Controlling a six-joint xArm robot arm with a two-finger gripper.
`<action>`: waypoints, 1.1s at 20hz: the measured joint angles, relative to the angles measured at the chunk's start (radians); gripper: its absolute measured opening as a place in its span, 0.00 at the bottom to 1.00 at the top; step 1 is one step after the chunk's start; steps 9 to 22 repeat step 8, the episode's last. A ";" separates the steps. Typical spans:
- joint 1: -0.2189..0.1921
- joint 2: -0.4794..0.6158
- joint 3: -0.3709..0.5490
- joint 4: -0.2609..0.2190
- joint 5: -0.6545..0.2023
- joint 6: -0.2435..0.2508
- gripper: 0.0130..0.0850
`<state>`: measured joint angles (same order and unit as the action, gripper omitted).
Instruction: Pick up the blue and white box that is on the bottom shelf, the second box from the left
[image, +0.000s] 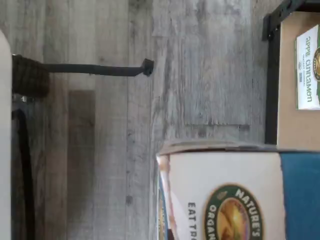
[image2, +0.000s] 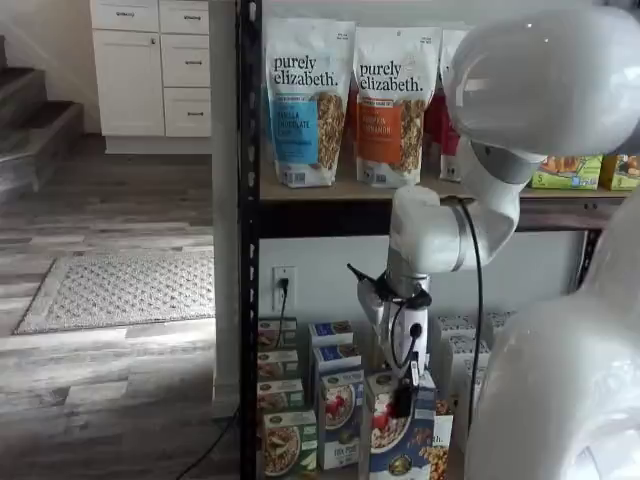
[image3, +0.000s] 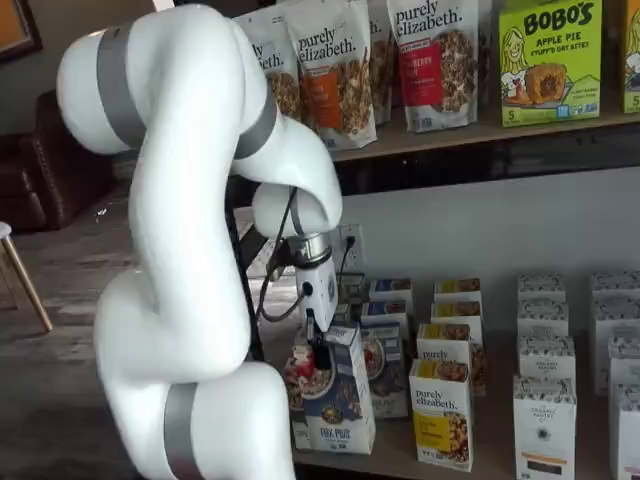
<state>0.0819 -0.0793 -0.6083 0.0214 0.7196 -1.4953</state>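
Fills much of both shelf views: white arm (image3: 190, 250), bent down in front of the black rack (image2: 247, 200). Below the granola bags, the bottom shelf (image3: 480, 462), crowded with rows of small cartons. At its front, near the left post, the blue and white box (image3: 345, 405), tilted a little and forward of its row, just beside a yellow-and-white carton (image3: 441, 415). Up close in the wrist view, its white band and blue side, with grey floor planks beyond. On top of it, the gripper (image3: 318, 345): black fingers pinching the box's upper edge, no gap showing.

Cannot tell whether the base is clear of the shelf. Judged as the lift-out step, with the grasp made.

Hold the pinch firm and raise straight up before drawing outward, so the base clears the shelf's lip. Move slowly: a grip this high on a tall carton likely lets it swing. Watch the tilt toward the yellow-and-white neighbour; avoid brushing it.
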 joint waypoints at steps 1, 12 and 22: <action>0.000 -0.029 0.007 -0.001 0.021 0.001 0.44; -0.006 -0.192 0.050 0.004 0.131 -0.005 0.44; -0.006 -0.192 0.050 0.004 0.131 -0.005 0.44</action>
